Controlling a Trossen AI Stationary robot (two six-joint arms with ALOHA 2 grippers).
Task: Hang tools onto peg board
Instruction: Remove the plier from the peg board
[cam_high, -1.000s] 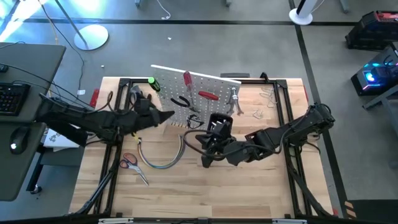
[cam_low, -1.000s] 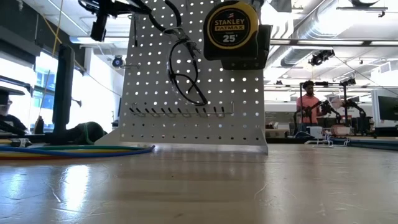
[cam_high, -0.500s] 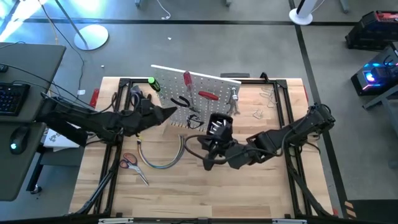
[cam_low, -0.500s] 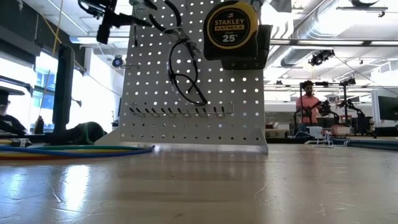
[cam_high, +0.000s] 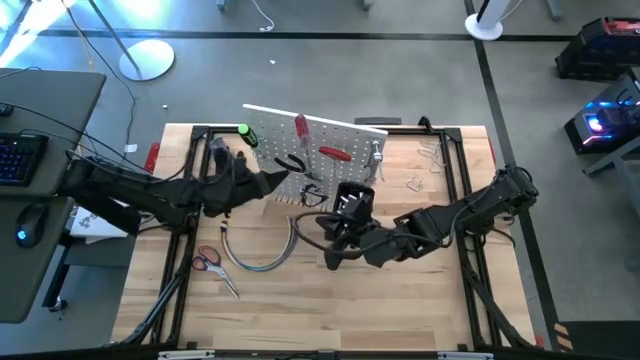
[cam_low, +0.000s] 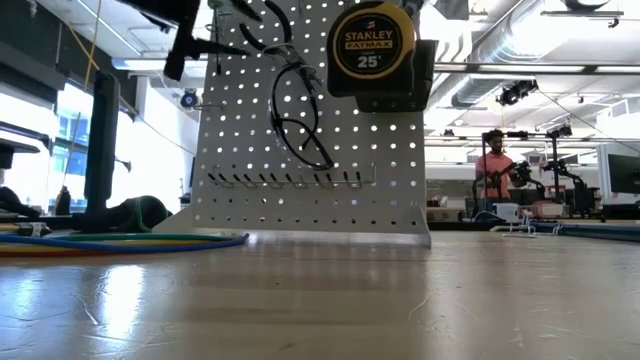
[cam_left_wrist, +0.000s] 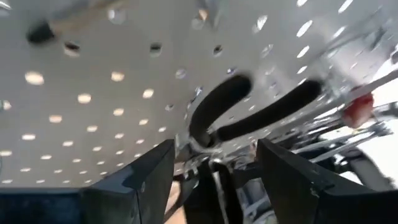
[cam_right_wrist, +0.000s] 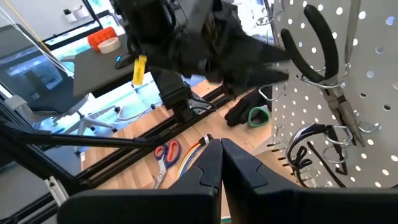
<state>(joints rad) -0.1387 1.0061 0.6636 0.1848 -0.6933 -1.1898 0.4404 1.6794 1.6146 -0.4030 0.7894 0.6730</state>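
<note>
Nearest, red scissors (cam_high: 208, 259) and a cable bundle (cam_high: 262, 258) lie on the table's (cam_high: 400, 310) left half. The right gripper (cam_high: 331, 258), fingers pressed together, hovers mid-table just near of the peg board (cam_high: 330, 140). Farther back, the left gripper (cam_high: 283, 178) sits spread at the board's left side, apparently right beside the hanging black pliers (cam_right_wrist: 323, 56); a tape measure (cam_low: 371, 45) hangs there too.

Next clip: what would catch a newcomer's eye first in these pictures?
The white peg board standing at the back of the table, already carrying black-handled pliers, a red-handled screwdriver and a yellow tape measure. The left gripper is open right at the board by the pliers, while the right gripper waits shut in front. Red-handled scissors lie beside a coloured cable bundle.
</note>
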